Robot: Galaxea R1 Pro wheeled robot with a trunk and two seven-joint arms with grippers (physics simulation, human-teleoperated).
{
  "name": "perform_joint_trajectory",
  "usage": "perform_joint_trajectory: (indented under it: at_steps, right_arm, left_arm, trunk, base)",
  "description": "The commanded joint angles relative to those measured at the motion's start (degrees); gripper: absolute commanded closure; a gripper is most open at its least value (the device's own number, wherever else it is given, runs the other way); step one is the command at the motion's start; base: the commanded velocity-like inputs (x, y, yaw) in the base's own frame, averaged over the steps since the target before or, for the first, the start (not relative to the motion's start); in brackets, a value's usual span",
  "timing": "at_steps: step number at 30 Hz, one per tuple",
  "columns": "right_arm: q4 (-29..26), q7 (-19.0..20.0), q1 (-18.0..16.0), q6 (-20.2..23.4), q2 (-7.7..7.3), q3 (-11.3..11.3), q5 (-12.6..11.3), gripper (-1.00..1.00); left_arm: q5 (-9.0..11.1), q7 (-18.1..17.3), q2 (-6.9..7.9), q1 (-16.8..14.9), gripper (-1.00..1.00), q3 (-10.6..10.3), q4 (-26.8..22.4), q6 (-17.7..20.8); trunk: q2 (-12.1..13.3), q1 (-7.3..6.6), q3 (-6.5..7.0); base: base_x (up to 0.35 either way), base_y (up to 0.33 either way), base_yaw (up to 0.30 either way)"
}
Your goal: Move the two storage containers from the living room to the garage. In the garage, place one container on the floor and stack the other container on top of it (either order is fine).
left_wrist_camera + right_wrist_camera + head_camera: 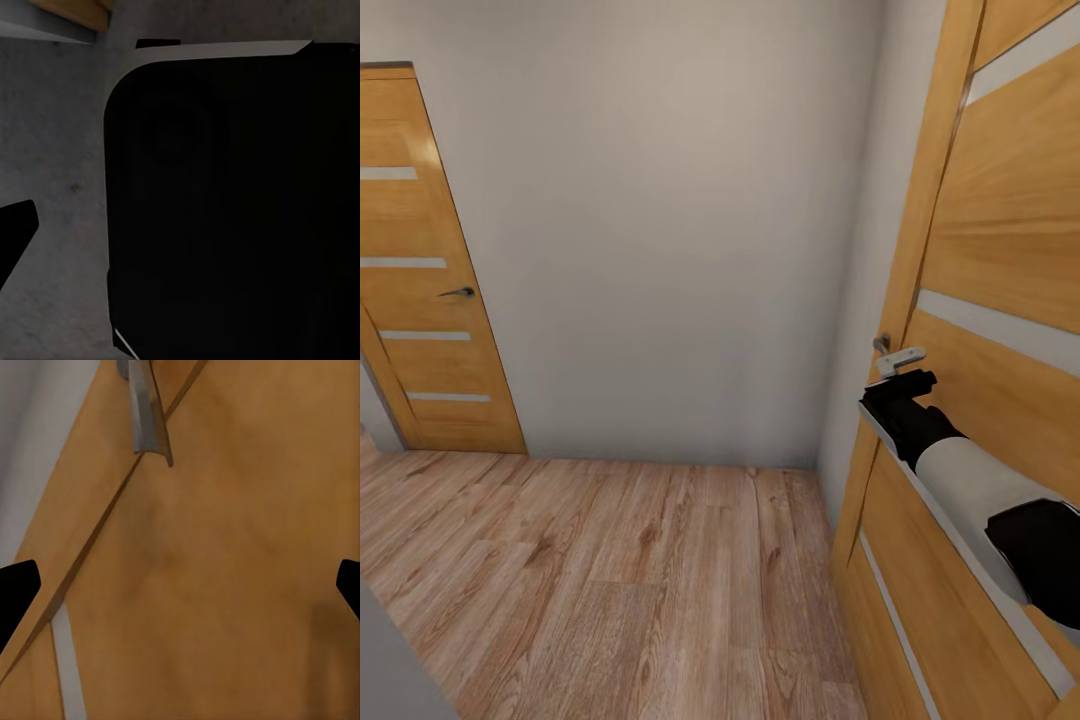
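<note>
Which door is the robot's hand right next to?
The door on the right: the right gripper sits just under its handle. The far left door is across the room.

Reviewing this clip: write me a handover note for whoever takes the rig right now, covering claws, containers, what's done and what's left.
Right claw: raised against the wooden door at the right, just below its handle; fingertips wide apart in the right wrist view, holding nothing.
Left claw: its wrist view shows a dark robot part over grey floor; state unclear.
Containers: none visible here.
Surroundings: hallway with wood plank floor, pale wall, second door at left.
Done: nothing confirmable.
Left: get through the door, then fetch, carry and stack both containers.
</note>
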Motion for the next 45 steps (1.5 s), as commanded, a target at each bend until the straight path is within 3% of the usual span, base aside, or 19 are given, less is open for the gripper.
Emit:
perform_joint_trajectory:
  at_steps: [1,15,19,21,22,23,25,29,30,33,34,35,36,39,41,45]
  right_arm:
    - [0.0,-0.6,-0.1,0.9,-0.59,0.1,-0.1,-1.00]
    - [-0.4,-0.8,0.0,2.0,0.88,0.3,-0.1,-1.00]
    - [-0.7,-1.0,0.0,2.8,4.15,0.4,-0.1,-1.00]
    - [-0.5,-2.4,0.0,3.1,8.58,0.4,-0.1,-1.00]
    - [-0.4,-2.7,0.0,3.2,9.68,0.4,-0.1,-1.00]
    - [-0.3,-3.2,0.0,3.2,11.78,0.4,-0.1,-1.00]
    - [-0.2,-3.7,0.0,3.2,14.47,0.3,-0.2,-1.00]
    - [-0.1,-4.0,0.0,3.1,18.07,0.1,-0.6,-1.00]
    - [0.0,-3.9,0.0,2.8,18.97,0.0,-3.3,-1.00]
    - [0.0,-3.5,0.0,2.3,18.97,0.0,-11.1,-1.00]
    - [0.0,-3.4,0.0,2.2,18.97,0.0,-12.5,-1.00]
    - [0.0,-2.7,0.0,1.7,18.97,0.0,-16.0,-1.00]
    - [0.0,-1.9,0.2,1.1,18.97,0.0,-17.7,-1.00]
    - [0.1,0.8,0.7,-0.4,18.97,0.0,-19.5,-1.00]
    - [1.1,4.9,1.0,-1.8,18.97,0.0,-20.3,-1.00]
    - [3.5,9.8,1.8,-4.9,18.97,0.1,-20.5,-1.00]
  left_arm:
    - [0.0,-0.1,0.00,0.0,-1.00,0.2,0.0,-0.2]
    - [0.0,-0.1,-0.01,0.0,-1.00,0.2,0.0,-0.2]
    - [0.0,0.1,-0.02,0.0,-1.00,0.2,0.0,-0.2]
    - [0.0,0.2,-0.02,0.0,-1.00,0.2,0.0,-0.2]
    - [0.0,0.2,-0.02,0.0,-1.00,0.2,0.0,-0.2]
    - [0.0,0.3,-0.02,0.0,-1.00,0.2,0.0,-0.2]
    - [0.0,0.3,-0.02,0.0,-1.00,0.2,0.0,-0.2]
    - [0.0,0.4,-0.02,0.0,-1.00,0.2,0.0,-0.2]
    - [0.1,0.4,-0.07,0.0,-1.00,0.3,0.0,-0.2]
    - [0.1,0.4,-0.09,0.0,-1.00,0.3,0.0,-0.2]
    - [0.1,0.4,-0.10,0.0,-1.00,0.3,0.0,-0.2]
    - [0.1,0.4,-0.10,0.0,-1.00,0.3,0.0,-0.2]
    - [0.1,0.4,-0.10,0.0,-1.00,0.3,0.0,-0.2]
    - [0.1,0.4,-0.10,0.0,-1.00,0.3,0.0,-0.2]
    - [0.1,0.4,-0.10,0.0,-1.00,0.3,0.0,-0.2]
    - [0.3,0.5,-0.04,0.0,-1.00,0.3,0.0,-0.2]
  trunk:
    - [0.0,0.00,-0.07]
    - [0.0,0.00,-0.07]
    - [0.0,0.00,-0.07]
    - [0.0,0.00,-0.07]
    - [0.0,0.00,-0.07]
    - [0.0,0.00,-0.07]
    - [0.0,0.00,-0.07]
    - [0.0,0.00,-0.07]
    - [0.0,0.00,-0.07]
    - [0.0,0.00,-0.07]
    - [0.0,0.00,-0.07]
    - [0.0,0.00,-0.07]
    - [0.0,0.00,-0.07]
    - [0.0,0.00,-0.07]
    - [0.0,0.00,-0.07]
    - [0.0,0.00,-0.07]
  base:
    - [0.000,0.000,0.000]
    - [0.000,0.000,0.000]
    - [0.000,0.000,0.000]
    - [0.000,0.000,0.000]
    - [0.000,0.000,0.000]
    - [0.000,0.000,0.000]
    - [0.000,0.000,0.000]
    - [0.000,0.000,0.000]
    - [0.000,0.000,0.000]
    - [0.000,0.000,0.000]
    - [0.000,0.000,0.000]
    - [0.000,0.000,0.000]
    - [0.000,0.000,0.000]
    - [0.000,0.000,0.000]
    - [0.000,0.000,0.000]
    - [0.000,0.000,0.000]
